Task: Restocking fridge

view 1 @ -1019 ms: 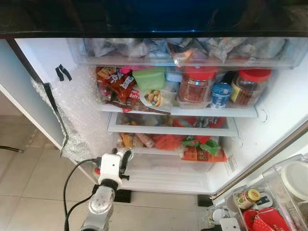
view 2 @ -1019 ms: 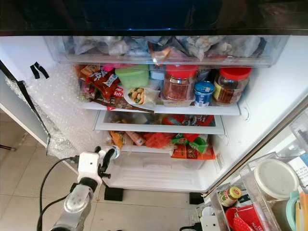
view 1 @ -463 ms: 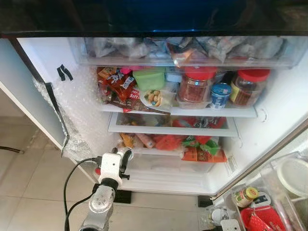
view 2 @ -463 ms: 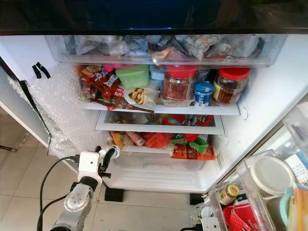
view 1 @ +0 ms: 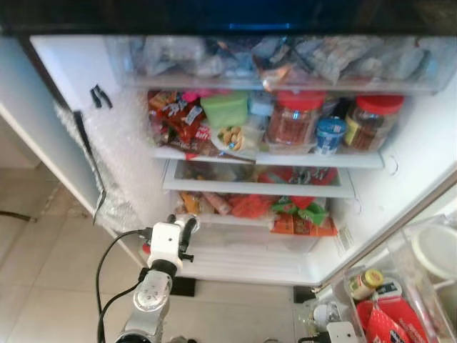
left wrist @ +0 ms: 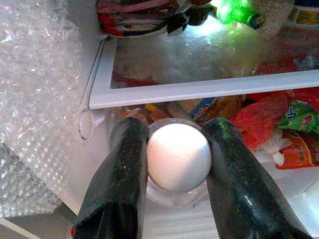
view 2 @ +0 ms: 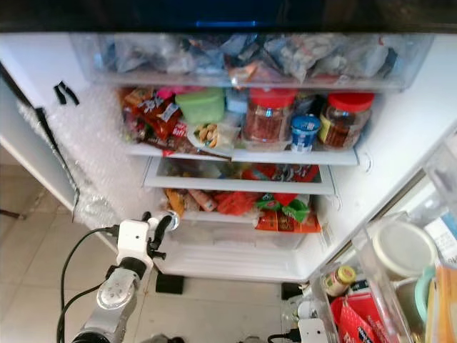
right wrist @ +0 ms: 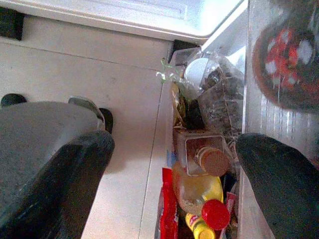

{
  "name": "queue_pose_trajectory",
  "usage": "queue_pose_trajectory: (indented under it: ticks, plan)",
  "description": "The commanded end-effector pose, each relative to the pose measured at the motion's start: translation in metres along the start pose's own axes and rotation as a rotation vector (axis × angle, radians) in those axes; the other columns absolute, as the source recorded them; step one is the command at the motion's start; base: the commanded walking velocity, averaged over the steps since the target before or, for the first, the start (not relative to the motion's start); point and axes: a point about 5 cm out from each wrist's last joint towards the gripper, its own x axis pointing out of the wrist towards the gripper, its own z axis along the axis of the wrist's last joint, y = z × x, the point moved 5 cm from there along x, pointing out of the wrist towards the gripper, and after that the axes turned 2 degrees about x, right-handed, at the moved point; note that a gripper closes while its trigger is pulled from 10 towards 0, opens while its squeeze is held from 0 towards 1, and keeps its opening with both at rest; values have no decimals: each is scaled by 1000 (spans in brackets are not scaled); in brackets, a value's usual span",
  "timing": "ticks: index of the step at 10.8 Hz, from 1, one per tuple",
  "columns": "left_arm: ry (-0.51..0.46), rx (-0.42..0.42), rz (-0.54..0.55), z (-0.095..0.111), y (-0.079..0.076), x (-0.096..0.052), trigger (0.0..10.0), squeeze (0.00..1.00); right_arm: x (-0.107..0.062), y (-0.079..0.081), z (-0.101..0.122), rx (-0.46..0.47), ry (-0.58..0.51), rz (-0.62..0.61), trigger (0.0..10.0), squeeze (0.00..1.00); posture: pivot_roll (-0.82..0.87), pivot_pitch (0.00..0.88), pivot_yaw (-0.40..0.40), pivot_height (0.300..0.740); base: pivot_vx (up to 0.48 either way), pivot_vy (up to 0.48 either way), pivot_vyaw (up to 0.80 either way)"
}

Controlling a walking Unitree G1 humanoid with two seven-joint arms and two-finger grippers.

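A: Left wrist view first: what is the left gripper (left wrist: pixel 178 164) doing?

B: Its two black fingers (left wrist: pixel 122 179) are clamped on a small clear jar with a white lid (left wrist: pixel 178 155), one finger on each side. The jar is held just in front of the fridge, below the front edge of the white-framed glass shelf (left wrist: pixel 199 89) and near the left wall lined with bubble wrap (left wrist: pixel 40 99).

A: What has changed over the last second?

B: Little in the arm itself. In the left eye view the whole picture has slid up a bit and gone softer, so the head has moved. The left gripper (view 1: pixel 178 232) is still at the left front corner of the lowest compartment, as before. I judge the jar is still on its way in, not yet set down.

A: And the right gripper?

B: Its fingers (right wrist: pixel 279 184) stand wide apart and hold nothing, hanging over the door bin (right wrist: pixel 199 164) of bottles by the floor.

A: Any writing you can read?

B: Nothing firm. The red snack packets (view 1: pixel 175 118) on the upper shelf's left end carry print, but it's blurred. The two red-lidded jars (view 1: pixel 293 118) and the blue tub (view 1: pixel 330 134) show no legible label.
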Motion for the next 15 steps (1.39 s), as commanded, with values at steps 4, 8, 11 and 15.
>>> queue_pose_trajectory:
  ticks: [4, 8, 11, 15]
  plan:
    - [-2, 0, 0, 4, -1, 4, 10000, 0, -2, 0, -10, 14, 37, 3, 10000, 0, -102, 188, -3, 645, 0, 0, 0]
    - [18, -27, -87, 5, -17, 8, 10000, 0, -2, 0, -7, 7, 18, 1, 10000, 0, -101, 191, -7, 600, 0, 0, 0]
    - [-60, -24, -101, 27, -20, 16, 10000, 0, -1, 0, -4, 13, 8, 0, 10000, 0, -103, 192, -8, 600, 0, 0, 0]
    - [-164, 15, -132, 58, -23, 28, 10000, 0, 0, 2, -1, 14, -1, 5, 10000, 0, -102, 190, -9, 600, 0, 0, 0]
